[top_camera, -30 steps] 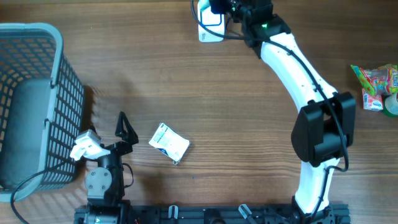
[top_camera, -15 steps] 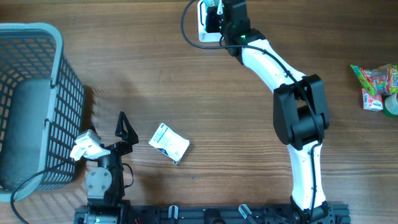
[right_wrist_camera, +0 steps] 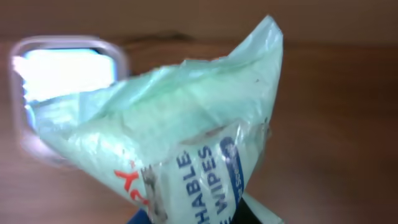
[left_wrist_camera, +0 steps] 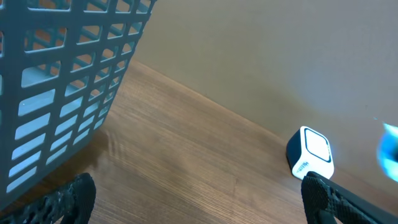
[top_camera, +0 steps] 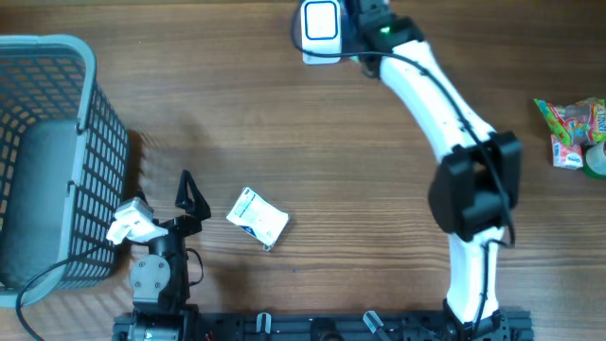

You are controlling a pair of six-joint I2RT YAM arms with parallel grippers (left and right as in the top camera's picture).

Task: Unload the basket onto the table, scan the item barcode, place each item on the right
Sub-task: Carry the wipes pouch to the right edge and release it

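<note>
Wipes packet (right_wrist_camera: 168,143), pale green and crinkled, is up off the table, pinched at its lower end by the right gripper (top_camera: 363,13). The jaws are drawn in tight on the plastic, and part of the printed lettering shows on the wrapper in the wrist view. Just behind the packet and to its left glows the scanner (right_wrist_camera: 62,68), its bright window blurred at this range. From overhead the scanner (top_camera: 320,28) is a small white box at the far edge of the wooden table (top_camera: 312,133), and the claw hangs right beside it; whether packet and scanner touch, I cannot tell. The right arm (top_camera: 445,104) stretches in a long white arc from the near edge all the way out there.

Over on the near left, the left gripper (top_camera: 192,194) sits low by its base, jaws spread as wide as they go, holding nothing. A small white packet (top_camera: 258,217) lies flat just beside it. Further left stands the grey mesh basket (top_camera: 90,123); only its grey floor shows inside. At the right edge, well apart, lies a cluster of colourful snack packets (top_camera: 571,128).
</note>
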